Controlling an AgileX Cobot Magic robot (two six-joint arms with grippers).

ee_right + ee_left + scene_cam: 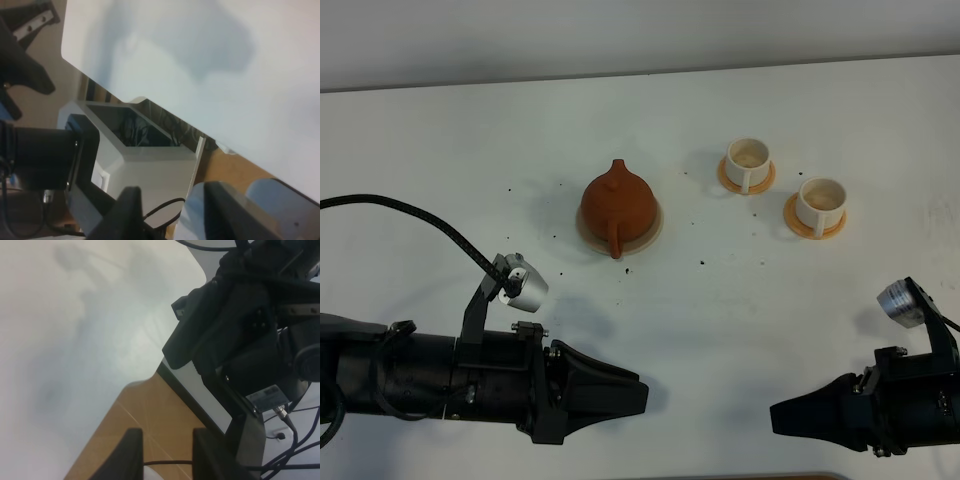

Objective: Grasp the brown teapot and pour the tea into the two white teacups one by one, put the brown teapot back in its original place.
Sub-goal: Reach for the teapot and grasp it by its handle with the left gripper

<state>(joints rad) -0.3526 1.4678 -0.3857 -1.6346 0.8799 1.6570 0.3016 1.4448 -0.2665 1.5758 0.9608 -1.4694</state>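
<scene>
White table (440,150) fills nearly all of the high view, with a strip of grey wall (620,40) beyond the teapot (617,203). That brown pot sits mid-table on a beige coaster (657,224), covering all but a thin rim of it. Its handle points toward the arms, and its lid knob is hard to pick out against the body. Right of the teapot stand two white cups, the nearer cup (748,158) and the farther cup (820,200), each on an orange saucer (761,186). Their insides look pale tan; whether that is liquid cannot be told. Dark specks (704,263) dot the table around the teapot.

Both arms are cut off by the picture's edges. The left gripper (640,397) lies well apart from the teapot on its handle side. The right gripper (776,416) is also well apart on that side, farther right. Their tips face each other. From above each looks like one black wedge, so the jaw gap is hidden there. In the left wrist view the fingers (132,456) stand spread with wood floor (140,415), a black cable and a bit of something white between them. In the right wrist view the fingers (127,215) are likewise apart, pinching nothing.

A small label (267,396) on black arm hardware is too small to read
</scene>
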